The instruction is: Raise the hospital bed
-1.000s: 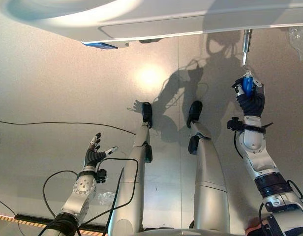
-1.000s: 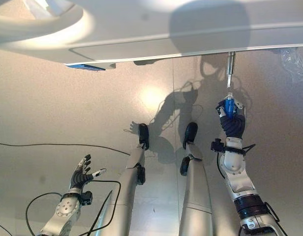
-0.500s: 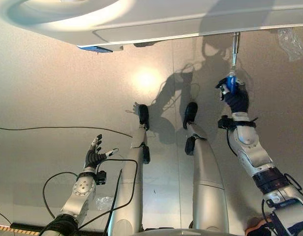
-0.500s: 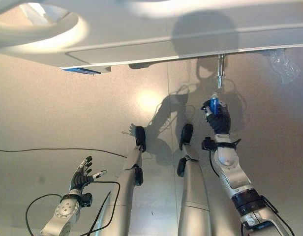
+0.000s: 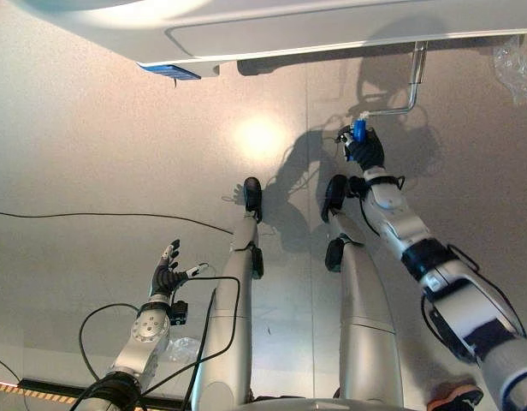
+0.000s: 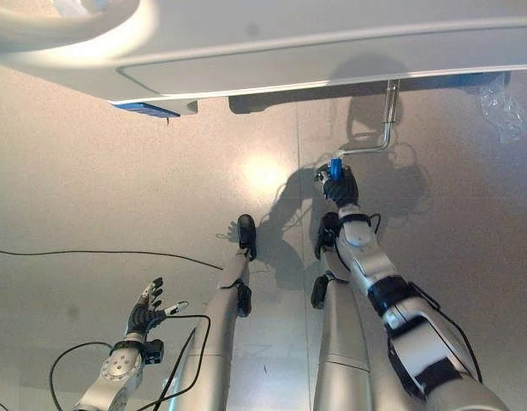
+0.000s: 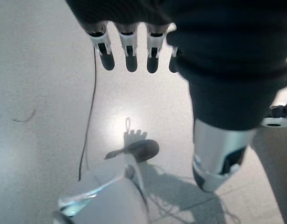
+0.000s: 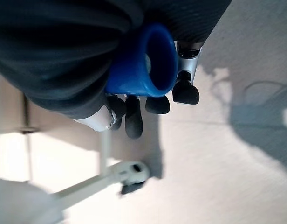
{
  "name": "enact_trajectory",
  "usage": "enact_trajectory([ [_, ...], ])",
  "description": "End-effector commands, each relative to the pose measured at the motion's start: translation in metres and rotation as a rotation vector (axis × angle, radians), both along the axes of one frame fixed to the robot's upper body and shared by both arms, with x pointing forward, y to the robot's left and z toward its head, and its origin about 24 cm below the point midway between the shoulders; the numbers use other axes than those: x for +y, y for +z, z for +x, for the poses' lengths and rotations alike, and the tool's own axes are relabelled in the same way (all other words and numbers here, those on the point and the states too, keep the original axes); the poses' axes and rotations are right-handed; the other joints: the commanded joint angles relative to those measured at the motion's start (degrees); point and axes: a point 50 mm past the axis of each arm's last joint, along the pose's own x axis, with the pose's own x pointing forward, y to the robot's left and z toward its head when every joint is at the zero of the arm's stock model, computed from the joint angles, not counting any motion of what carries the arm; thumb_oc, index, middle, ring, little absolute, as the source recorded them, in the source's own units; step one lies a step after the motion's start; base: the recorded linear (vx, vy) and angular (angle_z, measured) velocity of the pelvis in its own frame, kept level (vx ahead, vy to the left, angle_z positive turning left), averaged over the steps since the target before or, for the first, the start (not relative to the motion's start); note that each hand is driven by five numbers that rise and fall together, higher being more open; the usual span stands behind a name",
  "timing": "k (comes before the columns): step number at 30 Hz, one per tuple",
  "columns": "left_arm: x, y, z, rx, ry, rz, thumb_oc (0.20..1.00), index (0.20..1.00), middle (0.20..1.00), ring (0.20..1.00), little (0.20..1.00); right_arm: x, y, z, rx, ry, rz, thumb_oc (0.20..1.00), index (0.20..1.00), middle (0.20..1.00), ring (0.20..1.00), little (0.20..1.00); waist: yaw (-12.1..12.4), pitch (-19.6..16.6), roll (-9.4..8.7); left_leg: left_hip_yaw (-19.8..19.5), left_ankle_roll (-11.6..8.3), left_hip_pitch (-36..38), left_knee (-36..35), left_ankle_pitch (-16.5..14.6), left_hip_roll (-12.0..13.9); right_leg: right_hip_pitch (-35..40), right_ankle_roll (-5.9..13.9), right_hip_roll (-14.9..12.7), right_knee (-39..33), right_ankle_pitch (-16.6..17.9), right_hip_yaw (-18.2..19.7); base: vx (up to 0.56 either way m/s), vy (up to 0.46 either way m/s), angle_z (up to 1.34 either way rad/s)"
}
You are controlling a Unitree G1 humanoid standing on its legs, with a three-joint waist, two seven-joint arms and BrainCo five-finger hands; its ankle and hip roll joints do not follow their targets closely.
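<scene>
**Desk:** Where are you standing on the bed crank?

**Operator:** I'm holding the blue grip of the crank handle in the right hand, fingers curled round it; the right wrist view is showing the blue sleeve tucked inside the curled fingers. The crank is hanging from the underside of the hospital bed, at its foot edge, with the metal shaft dropping down and bending across to the grip.

**Desk:** And how far along are we?

**Operator:** I'm judging it as mid-turn. The grasp is done and the handle is sitting out to the side of its shaft, not straight below it. How far the bed is already raised I can't tell — nothing here is showing its height, so I'm assuming most of the winding is left.

**Desk:** Room to swing?

**Operator:** The floor below the crank is lying open, so the lower part of the circle is looking free. The tight side is the top, where the grip is passing close under the bed frame. A crumpled plastic bag is lying off to the right, well apart from the handle's path.

**Desk:** The other hand?

**Operator:** The left hand is hanging low beside the body, fingers spread and loose, carrying nothing — well clear of the crank.
</scene>
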Motion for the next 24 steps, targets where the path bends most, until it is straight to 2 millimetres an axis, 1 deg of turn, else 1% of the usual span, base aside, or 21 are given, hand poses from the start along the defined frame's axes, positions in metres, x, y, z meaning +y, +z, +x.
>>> enact_trajectory([
  [1,-0.008,0.001,0.000,-0.024,-0.031,-0.032,1.000,1.000,1.000,1.000,1.000,0.053,0.039,0.015,-0.084,0.189,-0.231,0.200,0.200,0.200,0.200,0.200,2.41,-1.13,5.64,-2.93,1.03,-2.78,0.17,-0.35,-3.30,-0.25,7.04,-1.38,-0.57,1.92,-0.55,0.03,0.033,0.03],
  [2,-0.009,0.002,0.001,-0.030,-0.035,-0.036,1.000,1.000,1.000,1.000,1.000,0.049,0.040,0.019,-0.060,0.158,-0.212,0.200,0.200,0.200,0.200,0.200,2.73,-1.13,5.82,-2.96,1.05,-3.10,0.40,-0.47,-3.37,-0.47,7.03,-1.42,-0.42,1.74,-0.56,-0.03,0.028,0.04],
  [3,-0.010,0.008,0.008,-0.055,-0.040,-0.039,1.000,1.000,1.000,1.000,1.000,0.038,0.043,0.027,-0.018,0.097,-0.206,0.200,0.200,0.200,0.200,0.200,3.19,-1.13,6.15,-2.99,1.30,-4.88,0.45,1.18,-3.47,-1.82,6.47,-1.44,-1.11,3.43,-0.99,0.01,-0.011,0.04],
  [4,-0.011,0.009,0.008,-0.058,-0.046,-0.041,1.000,1.000,1.000,1.000,1.000,0.023,0.040,0.031,0.037,0.027,-0.202,0.200,0.200,0.200,0.200,0.200,3.65,-1.13,6.51,-3.22,1.09,-3.74,0.90,-0.71,-3.69,-0.79,7.04,-1.57,-0.17,1.32,-0.69,-0.05,-0.003,0.03],
  [5,-0.011,0.011,0.011,-0.068,-0.045,-0.041,1.000,1.000,1.000,1.000,1.000,0.023,0.044,0.032,0.027,0.028,-0.202,0.200,0.200,0.200,0.200,0.200,3.67,-1.13,6.57,-3.11,1.32,-5.23,0.73,1.04,-3.65,-1.92,6.49,-1.59,-0.91,3.15,-1.16,0.01,-0.011,0.09],
  [6,-0.015,0.016,0.015,-0.088,-0.053,-0.050,1.000,1.000,1.000,1.000,1.000,-0.002,0.044,0.036,0.094,-0.088,-0.131,0.200,0.200,0.200,0.200,0.200,4.41,-1.13,7.24,-3.11,1.40,-5.72,1.13,0.79,-3.85,-2.42,6.39,-1.67,-0.34,2.76,-1.13,-0.04,0.012,0.14],
  [7,-0.017,0.018,0.016,-0.096,-0.060,-0.053,1.000,1.000,1.000,1.000,1.000,-0.020,0.047,0.036,0.112,-0.157,-0.089,0.200,0.200,0.200,0.200,0.200,4.77,-1.13,7.68,-3.08,1.46,-5.84,1.29,0.55,-3.97,-2.60,6.42,-1.85,-0.01,2.50,-1.12,0.02,0.006,0.13],
  [8,-0.017,0.018,0.016,-0.096,-0.060,-0.052,1.000,1.000,1.000,1.000,1.000,-0.021,0.047,0.036,0.112,-0.158,-0.089,0.200,0.200,0.200,0.200,0.200,4.81,-1.13,7.70,-3.09,1.46,-5.88,1.32,0.52,-3.96,-2.63,6.42,-1.85,0.01,2.48,-1.12,0.02,0.010,0.08],
  [9,-0.021,0.021,0.017,-0.110,-0.068,-0.066,1.000,1.000,1.000,1.000,1.000,-0.053,0.047,0.032,0.135,-0.263,0.028,0.200,0.200,0.200,0.200,0.200,5.42,-1.13,8.62,-3.06,1.62,-6.30,1.69,0.22,-4.23,-3.26,6.52,-2.06,0.81,2.00,-1.00,0.00,0.000,0.00],
  [11,-0.023,0.025,0.018,-0.125,-0.079,-0.066,1.000,1.000,1.000,1.000,1.000,-0.095,0.049,0.023,0.144,-0.403,0.107,0.200,0.200,0.200,0.200,0.200,5.71,-1.13,9.38,-2.97,1.62,-6.68,2.05,-0.08,-4.48,-3.81,6.57,-2.24,1.44,1.51,-0.85,0.03,0.017,0.05],
  [13,-0.024,0.026,0.018,-0.129,-0.083,-0.071,1.000,1.000,1.000,1.000,1.000,-0.102,0.048,0.020,0.144,-0.417,0.124,0.200,0.200,0.200,0.200,0.200,5.82,-1.13,9.53,-2.86,1.69,-6.83,2.21,-0.21,-4.49,-4.15,6.56,-2.27,1.78,1.34,-0.76,0.02,0.011,0.11],
  [14,-0.023,0.023,0.015,-0.117,-0.083,-0.069,1.000,1.000,1.000,1.000,1.000,-0.126,0.047,0.011,0.145,-0.492,0.168,0.200,0.200,0.200,0.200,0.200,5.58,-1.13,9.57,-2.60,1.75,-7.21,2.49,-0.36,-4.47,-4.57,6.53,-2.24,2.02,1.22,-0.63,0.01,0.011,0.08],
  [15,-0.024,0.024,0.016,-0.117,-0.085,-0.069,1.000,1.000,1.000,1.000,1.000,-0.127,0.047,0.011,0.144,-0.493,0.168,0.200,0.200,0.200,0.200,0.200,5.68,-1.13,9.57,-2.55,1.75,-7.24,2.56,-0.41,-4.46,-4.63,6.53,-2.24,2.09,1.19,-0.57,0.00,0.000,0.00],
  [16,-0.025,0.020,0.012,-0.100,-0.091,-0.077,1.000,1.000,1.000,1.000,1.000,-0.150,0.045,0.001,0.164,-0.560,0.171,0.200,0.200,0.200,0.200,0.200,5.41,-1.13,9.57,-2.26,1.86,-7.56,2.83,-0.60,-4.51,-5.10,6.47,-2.24,2.22,1.17,-0.18,0.00,0.000,0.00],
  [17,-0.025,0.020,0.012,-0.100,-0.091,-0.078,1.000,1.000,1.000,1.000,1.000,-0.150,0.045,0.001,0.164,-0.561,0.171,0.200,0.200,0.200,0.200,0.200,5.45,-1.13,9.58,-2.23,1.87,-7.56,2.84,-0.61,-4.50,-5.12,6.47,-2.24,2.24,1.16,-0.16,0.00,0.000,0.00],
  [18,-0.024,0.019,0.011,-0.092,-0.094,-0.078,1.000,1.000,1.000,1.000,1.000,-0.169,0.045,-0.008,0.178,-0.628,0.173,0.200,0.200,0.200,0.200,0.200,4.99,-1.13,9.54,-1.97,1.88,-7.78,3.08,-0.77,-4.47,-5.50,6.41,-2.08,2.37,1.18,0.28,0.00,0.000,0.00],
  [19,-0.024,0.018,0.010,-0.088,-0.092,-0.082,1.000,1.000,1.000,1.000,1.000,-0.179,0.044,-0.014,0.183,-0.663,0.191,0.200,0.200,0.200,0.200,0.200,4.62,-1.13,9.47,-1.84,1.89,-7.90,3.08,-0.82,-4.40,-5.70,6.39,-2.01,2.48,1.18,0.40,0.00,0.000,0.00],
  [20,-0.024,0.018,0.009,-0.083,-0.091,-0.085,1.000,1.000,1.000,1.000,1.000,-0.188,0.042,-0.020,0.189,-0.695,0.203,0.200,0.200,0.200,0.200,0.200,4.42,-1.13,9.43,-1.69,1.91,-7.92,3.05,-0.90,-4.40,-5.82,6.36,-1.92,2.42,1.19,0.56,0.00,0.000,0.00],
  [21,-0.024,0.018,0.010,-0.083,-0.092,-0.085,1.000,1.000,1.000,1.000,1.000,-0.189,0.042,-0.020,0.189,-0.695,0.203,0.200,0.200,0.200,0.200,0.200,4.47,-1.13,9.43,-1.66,1.91,-7.90,3.04,-0.90,-4.39,-5.82,6.36,-1.91,2.42,1.19,0.58,0.00,0.000,0.00],
  [23,-0.024,0.019,0.009,-0.085,-0.084,-0.092,1.000,1.000,1.000,1.000,1.000,-0.220,0.040,-0.043,0.163,-0.832,0.306,0.200,0.200,0.200,0.200,0.200,3.66,-1.13,9.36,-1.45,1.86,-8.01,3.08,-1.11,-4.28,-6.00,6.39,-1.76,2.25,1.16,0.92,0.00,0.000,0.00],
  [24,-0.024,0.019,0.008,-0.086,-0.083,-0.093,1.000,1.000,1.000,1.000,1.000,-0.226,0.039,-0.048,0.158,-0.858,0.321,0.200,0.200,0.200,0.200,0.200,3.47,-1.13,9.28,-1.34,1.86,-7.94,3.02,-1.16,-4.21,-5.98,6.42,-1.67,2.08,1.19,1.01,0.00,0.000,0.00],
])
